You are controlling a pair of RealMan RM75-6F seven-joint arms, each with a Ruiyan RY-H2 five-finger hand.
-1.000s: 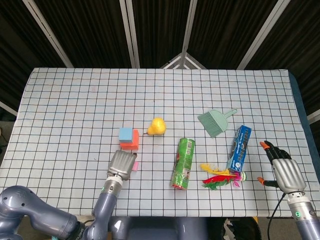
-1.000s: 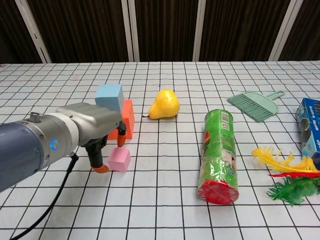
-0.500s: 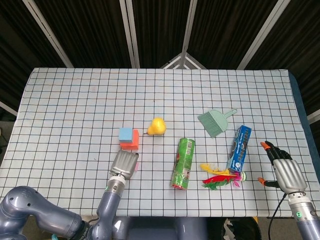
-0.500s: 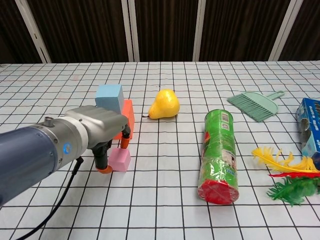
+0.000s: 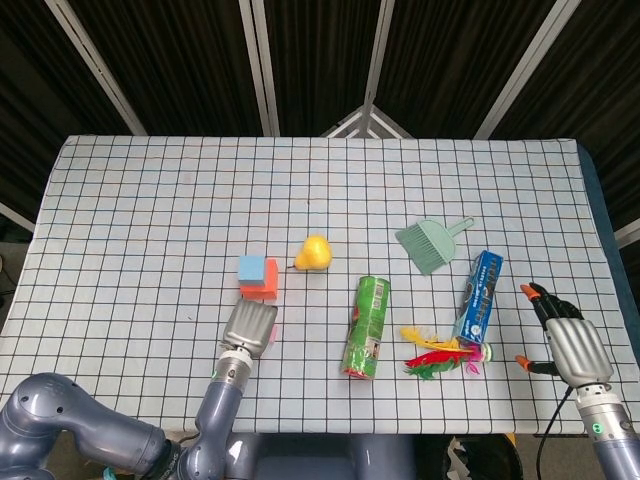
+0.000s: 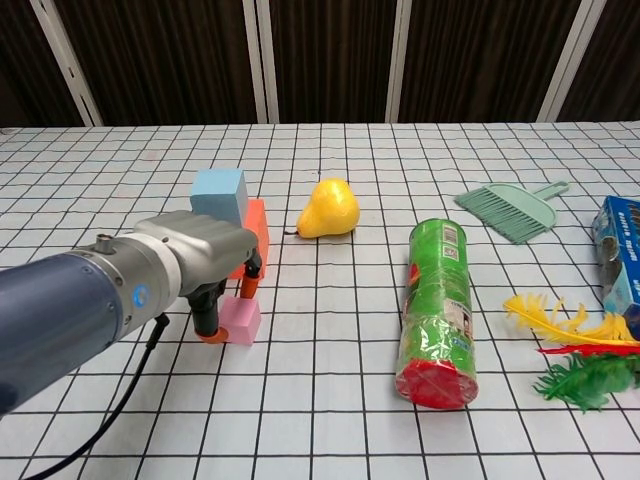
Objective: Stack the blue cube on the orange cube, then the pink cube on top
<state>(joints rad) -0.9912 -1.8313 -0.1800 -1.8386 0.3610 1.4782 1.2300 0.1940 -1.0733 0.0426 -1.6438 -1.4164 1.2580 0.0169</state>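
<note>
Chest view: the left hand [image 6: 205,275] was seen to have been brought in around the pink cube [image 6: 241,320] over the last second. Earlier its orange-tipped fingers had been set just to the left of the cube, with the whole front face exposed; now one fingertip [image 6: 208,335] was placed at the cube's left lower edge and another [image 6: 246,287] behind its far side, so that the cube was bracketed and partly hidden. The cube itself was not seen to have been shifted or lifted; it was still resting on the surface [image 6: 330,400]. Whether it was firmly pinched could not be told, but a closing grasp was judged to be under way.

The blue cube [image 6: 219,193] was already seated on the orange cube [image 6: 254,240], just behind the hand, so the first stacking step was taken as done and only the pink cube remained. In the head view the pink cube [image 5: 272,331] was almost covered by the left hand [image 5: 249,326]. The right hand [image 5: 566,341] was held with fingers spread, empty, well apart near the surface's right edge, unmoved.
</note>
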